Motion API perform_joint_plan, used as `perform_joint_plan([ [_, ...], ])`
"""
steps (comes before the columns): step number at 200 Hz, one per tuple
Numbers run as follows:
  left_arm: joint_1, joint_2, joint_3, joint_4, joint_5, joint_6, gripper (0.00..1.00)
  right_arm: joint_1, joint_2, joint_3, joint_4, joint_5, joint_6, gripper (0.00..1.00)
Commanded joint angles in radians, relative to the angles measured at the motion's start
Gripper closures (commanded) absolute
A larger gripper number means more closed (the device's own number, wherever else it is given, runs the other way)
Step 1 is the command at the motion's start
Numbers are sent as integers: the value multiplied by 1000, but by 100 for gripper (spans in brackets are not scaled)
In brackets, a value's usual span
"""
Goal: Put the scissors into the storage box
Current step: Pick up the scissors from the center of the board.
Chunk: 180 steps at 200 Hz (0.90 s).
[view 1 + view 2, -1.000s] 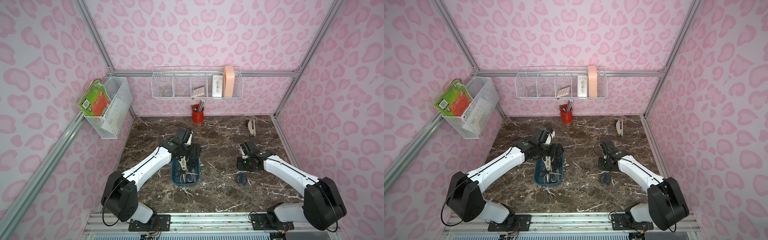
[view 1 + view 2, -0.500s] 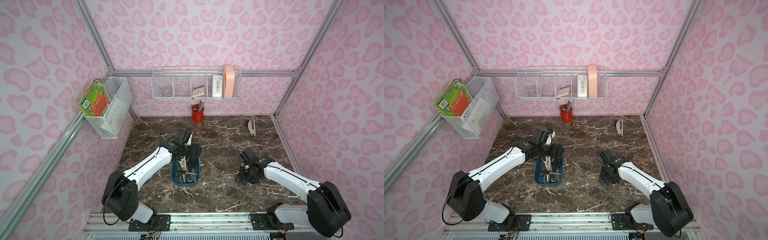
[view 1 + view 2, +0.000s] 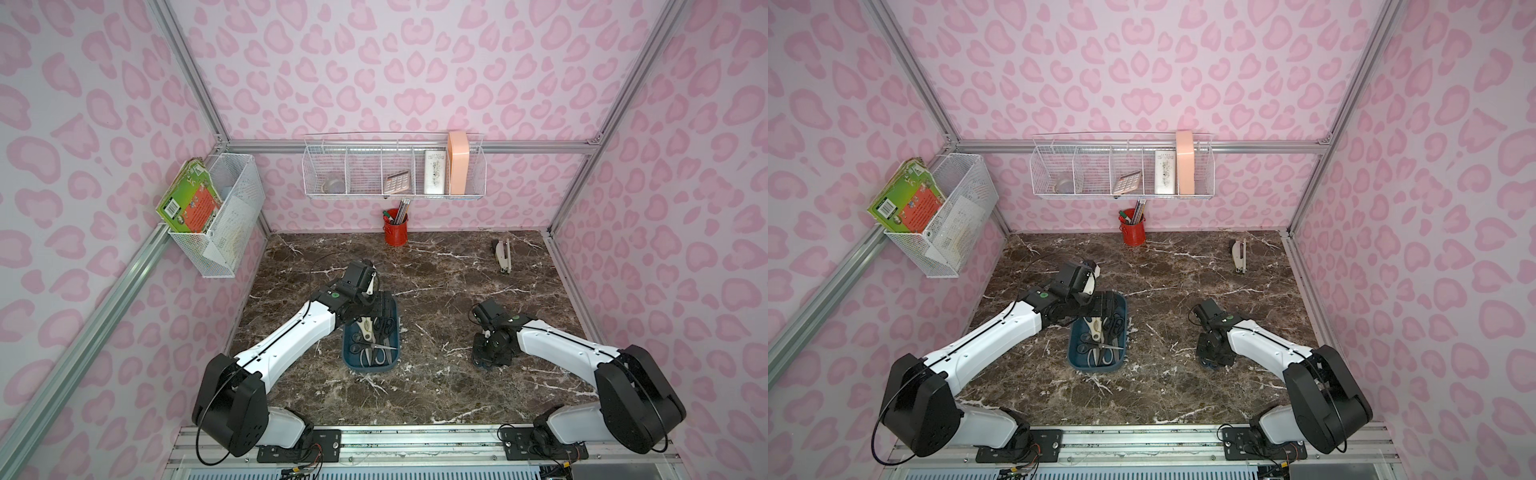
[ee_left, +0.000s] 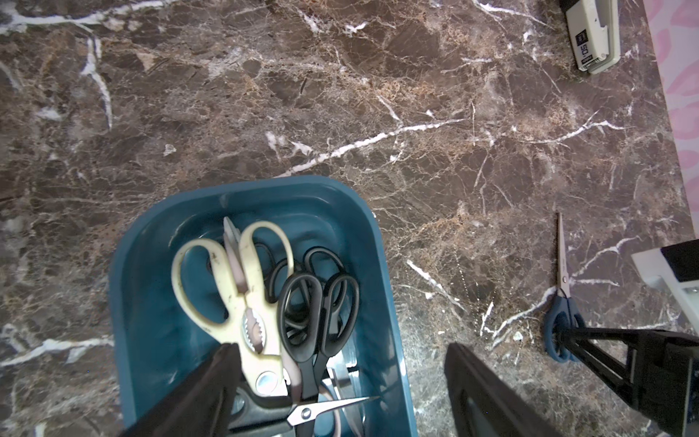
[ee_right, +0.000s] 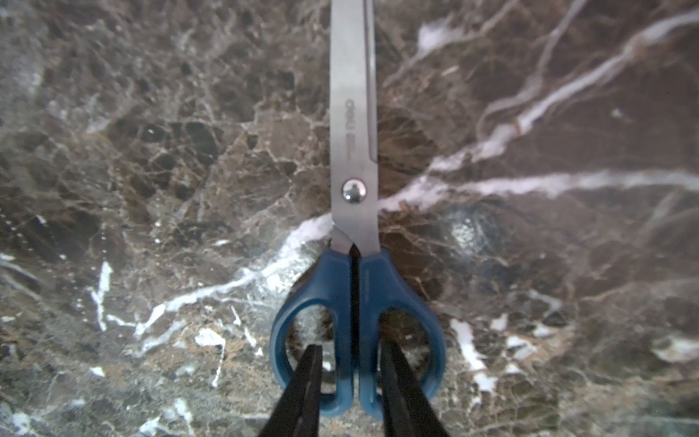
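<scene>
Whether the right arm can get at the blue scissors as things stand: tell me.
Likely yes. The right gripper is down at the blue scissors, its fingers in the handle loops, straddling the inner bars; nothing lies between.

We're seeing bright, even light in both top views, only faint soft shadows on the marble tabletop [image 3: 440, 286]. Up close in the right wrist view, the blue scissors [image 5: 353, 159] look crisp at the pivot while the marble smears soft toward the corners.
</scene>
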Motion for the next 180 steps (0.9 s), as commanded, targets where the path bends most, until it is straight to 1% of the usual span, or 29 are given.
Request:
perform_joint_plan([
  [1, 5, -11, -8, 0, -13, 4, 10, 2, 10, -9, 22, 11, 7, 74],
  [32, 19, -20, -15, 0, -6, -14, 10, 9, 43, -30, 46, 18, 6, 75],
  [46, 48, -27, -26, 8, 38, -36, 10, 10, 52, -40, 63, 17, 8, 76],
  [62, 91, -48, -48, 31, 88, -56, 10, 10, 54, -44, 72, 23, 9, 80],
  [80, 122, -76, -53, 24, 72, -40, 10, 10, 52, -41, 78, 21, 9, 85],
  [92, 145, -91, -47, 2, 55, -17, 10, 11, 51, -32, 71, 23, 7, 85],
  [103, 170, -108, -42, -15, 51, 4, 10, 11, 45, -20, 62, 31, 2, 89],
  [121, 227, -135, -39, -33, 56, 27, 9, 15, 29, 25, 30, 51, -8, 91],
  [141, 305, -169, -55, -33, 77, 32, 9, 31, 3, 110, -10, 71, -22, 93],
  [160, 369, -194, -73, -24, 102, 28, 9, 85, -3, 215, -47, 109, -29, 93],
  [180, 400, -205, -93, -9, 103, 26, 9, 157, 33, 332, -67, 136, -40, 93],
])
